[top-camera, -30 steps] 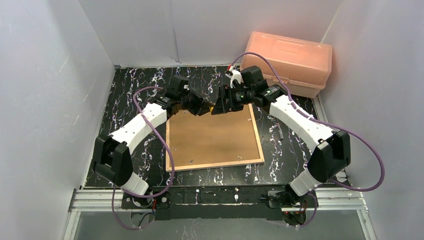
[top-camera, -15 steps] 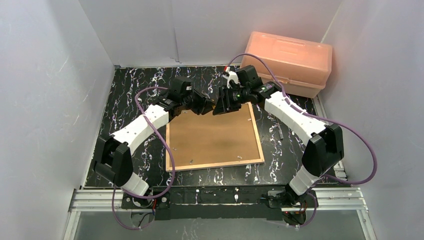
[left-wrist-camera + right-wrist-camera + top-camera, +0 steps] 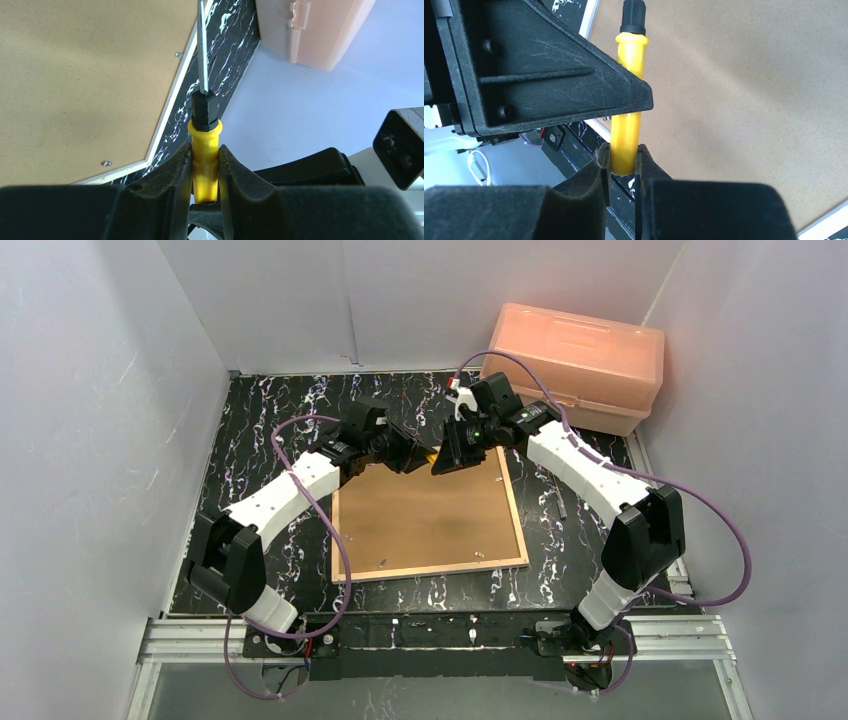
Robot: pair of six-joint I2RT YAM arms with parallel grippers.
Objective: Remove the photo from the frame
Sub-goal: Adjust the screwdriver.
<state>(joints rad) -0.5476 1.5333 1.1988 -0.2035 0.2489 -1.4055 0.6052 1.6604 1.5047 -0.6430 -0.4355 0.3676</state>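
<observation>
Pinching one screwdriver (image 3: pixel 204 132) handle, left claw (image 3: pixel 205 150) & right claw (image 3: pixel 622 152) meet at the frame (image 3: pixel 430 570)'s 12 o'clock edge. Frame lies face-down, centre of surface (image 3: pixel 280 400) (photo hidden under board (image 3: pixel 425 515)). Risk: an uneven release or tug twists the tool, dropping it onto board.

The frame (image 3: pixel 430 571) lies flat on the table (image 3: pixel 260 430), box (image 3: pixel 580 360) behind-right.
</observation>
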